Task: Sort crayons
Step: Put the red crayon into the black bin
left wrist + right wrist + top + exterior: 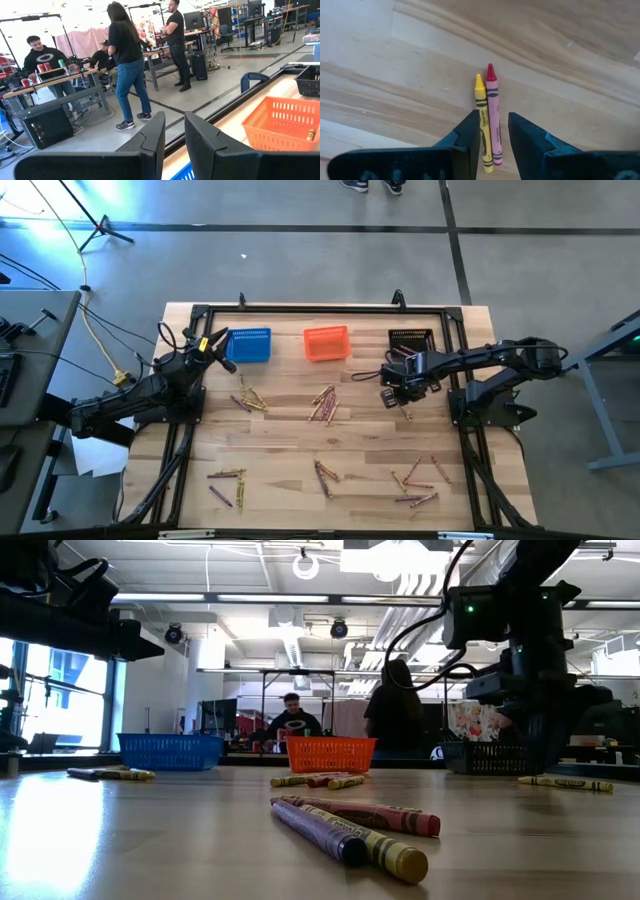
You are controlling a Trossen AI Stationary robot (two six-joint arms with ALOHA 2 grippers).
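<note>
1. On my far left, the left hand hangs by the blue mesh basket at the back of the wooden table. Its wrist camera looks out level over the room, and its two fingers stand a narrow gap apart with nothing between them.
2. Just in front of that basket lies a small cluster of crayons, yellow-gold and darker ones mixed. Nearer the front edge on the left, a few more loose crayons lie apart from the rest.
3. In the middle, the orange mesh basket sits at the back. A second crayon group lies in front of it, and a third one lies towards the front edge.
4. Right of centre, the right hand points down at the table just in front of the black mesh basket. Its fingers stand narrowly parted above a yellow crayon and a reddish-pink crayon, which lie side by side, touching. I cannot tell whether the fingers touch either one.
5. At the front right, a scatter of crayons is spread over the boards, well apart from both hands.
6. Beyond the table, people stand and sit at workbenches.
</note>
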